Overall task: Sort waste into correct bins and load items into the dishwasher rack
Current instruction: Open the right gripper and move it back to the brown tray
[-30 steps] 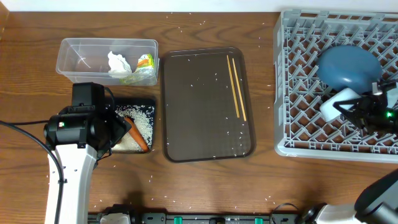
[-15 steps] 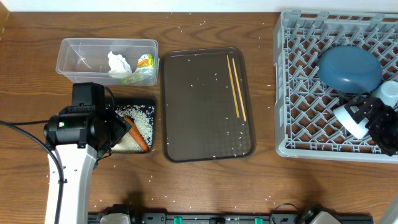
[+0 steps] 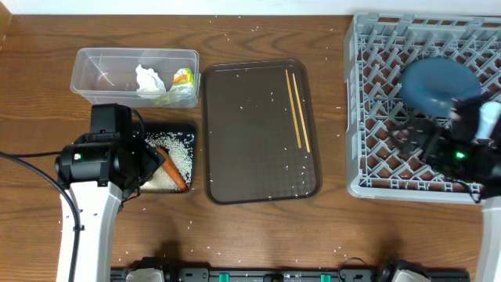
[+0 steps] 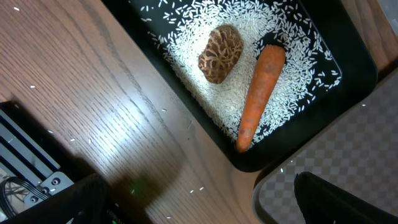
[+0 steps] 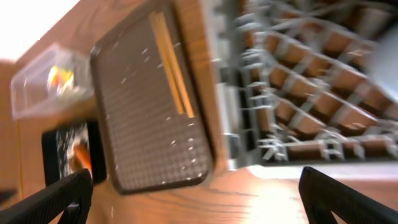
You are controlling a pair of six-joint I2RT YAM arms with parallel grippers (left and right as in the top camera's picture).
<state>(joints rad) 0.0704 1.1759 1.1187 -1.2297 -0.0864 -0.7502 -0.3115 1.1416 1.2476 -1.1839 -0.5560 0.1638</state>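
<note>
Overhead: chopsticks [image 3: 297, 110] lie on brown tray [image 3: 250, 149], centre frame; right gripper [image 5: 193, 177], earlier clamping a white cup, now gapes over rack [image 3: 368, 78]; left gripper [image 4: 198, 182] gapes too.

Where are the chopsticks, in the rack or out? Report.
Out. The chopsticks lie flat on the brown tray, apart from the rack.

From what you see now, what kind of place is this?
Probably a kitchen dish-clearing station: a grey dishwasher rack on a wooden table, chopsticks on a brown serving tray, and a carrot in a black tray.
</note>
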